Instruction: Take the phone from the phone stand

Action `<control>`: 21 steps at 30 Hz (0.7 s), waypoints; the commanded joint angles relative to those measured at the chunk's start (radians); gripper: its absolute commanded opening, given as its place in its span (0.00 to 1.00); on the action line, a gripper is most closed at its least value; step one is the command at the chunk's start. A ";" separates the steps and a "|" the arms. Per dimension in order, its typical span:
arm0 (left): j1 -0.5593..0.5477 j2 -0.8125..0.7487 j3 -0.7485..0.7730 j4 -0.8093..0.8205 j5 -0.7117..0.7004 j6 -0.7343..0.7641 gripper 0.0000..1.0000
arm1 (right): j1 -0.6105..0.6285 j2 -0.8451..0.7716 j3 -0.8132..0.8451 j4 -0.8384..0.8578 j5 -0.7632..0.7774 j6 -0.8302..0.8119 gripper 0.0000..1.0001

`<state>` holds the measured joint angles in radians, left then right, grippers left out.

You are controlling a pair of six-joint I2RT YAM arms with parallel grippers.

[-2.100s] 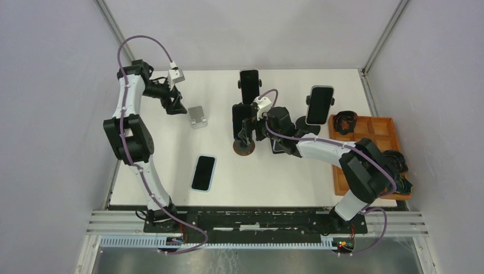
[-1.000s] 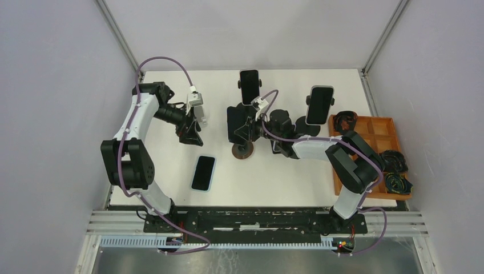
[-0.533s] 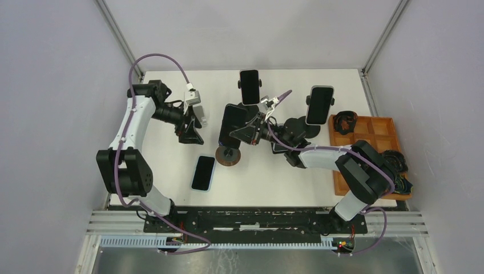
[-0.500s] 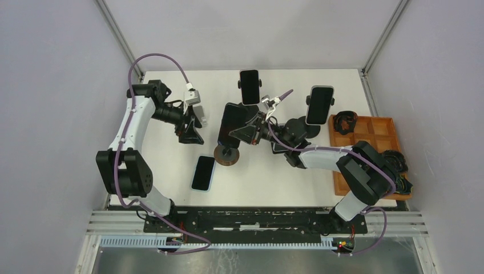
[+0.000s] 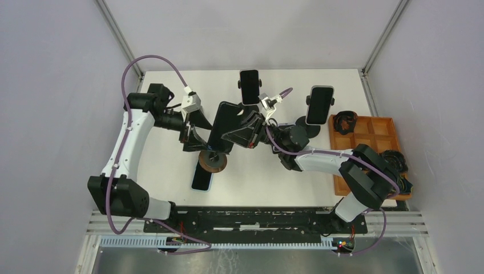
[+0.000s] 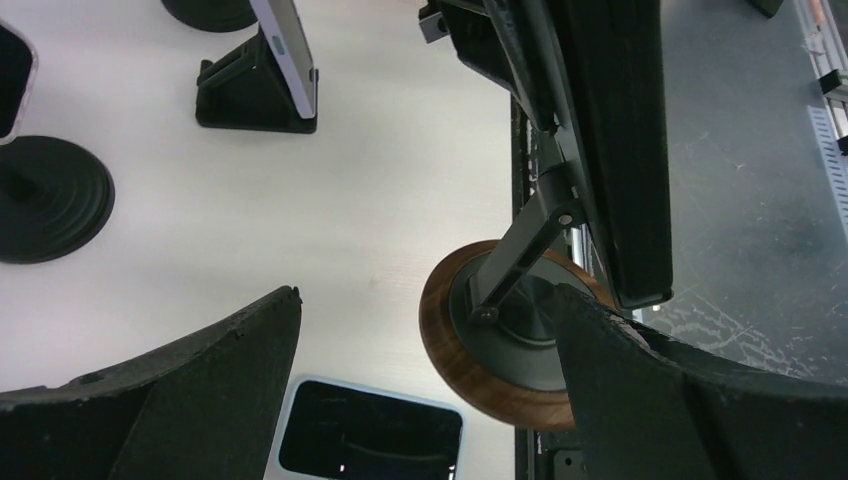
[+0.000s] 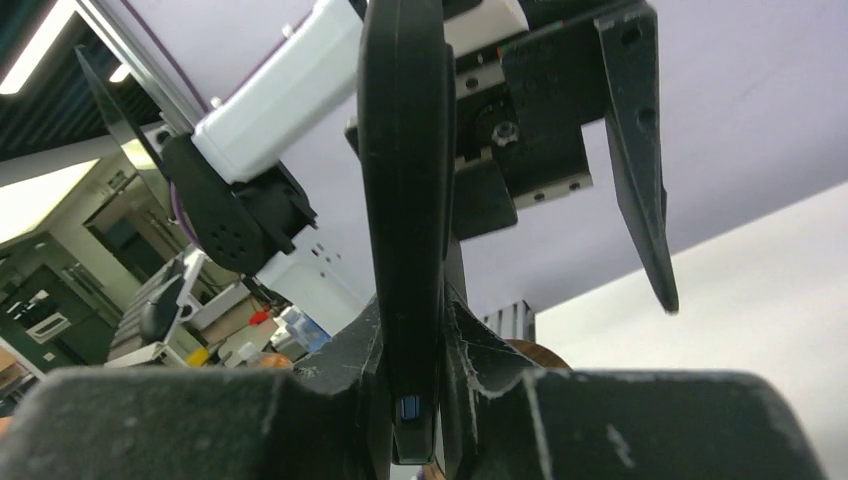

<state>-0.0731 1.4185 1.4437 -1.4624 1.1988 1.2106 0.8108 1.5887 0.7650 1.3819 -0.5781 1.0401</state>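
None of the real separation is showing yet: the slim black phone [image 5: 220, 123] is sitting in the cradle of the dark metal phone stand [image 6: 522, 248]. The stand's round wooden base [image 5: 212, 162] is hanging over the left-centre of the white table [image 5: 274, 171], and it is looking tipped and lifted rather than resting flat, though the overhead view is not settling that. The right gripper [image 5: 242, 135] is doing the holding: in the right wrist view its fingers [image 7: 470, 385] are closing tight on either side of the phone [image 7: 400, 150], which is showing edge-on between them. The right arm is stretching from its mount across the middle of the table, forearm low and wrist pointing left. The left arm is reaching in from the left side with its elbow raised and its wrist pointing right at the stand. The left gripper [image 5: 192, 137] is spreading its jaws wide; in the left wrist view the wooden base [image 6: 470, 350] is lying between the two dark fingers [image 6: 210, 360], and no contact is showing. A pale-cased spare phone [image 5: 201, 178] is lying flat on the table just beneath the base. As a judgement, what is remaining is most of the job: the left gripper is needing to close on the stand and brace it, and the right is needing to draw the phone clear of the cradle and put it down.
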 commanded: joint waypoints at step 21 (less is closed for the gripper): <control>-0.039 -0.108 -0.079 -0.002 0.169 0.142 0.50 | 0.056 0.019 0.142 0.330 0.092 0.135 0.00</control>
<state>-0.1093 1.3373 1.3743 -1.4731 1.3186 1.2831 0.8543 1.6226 0.8494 1.4235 -0.5140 1.1301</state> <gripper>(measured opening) 0.541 0.228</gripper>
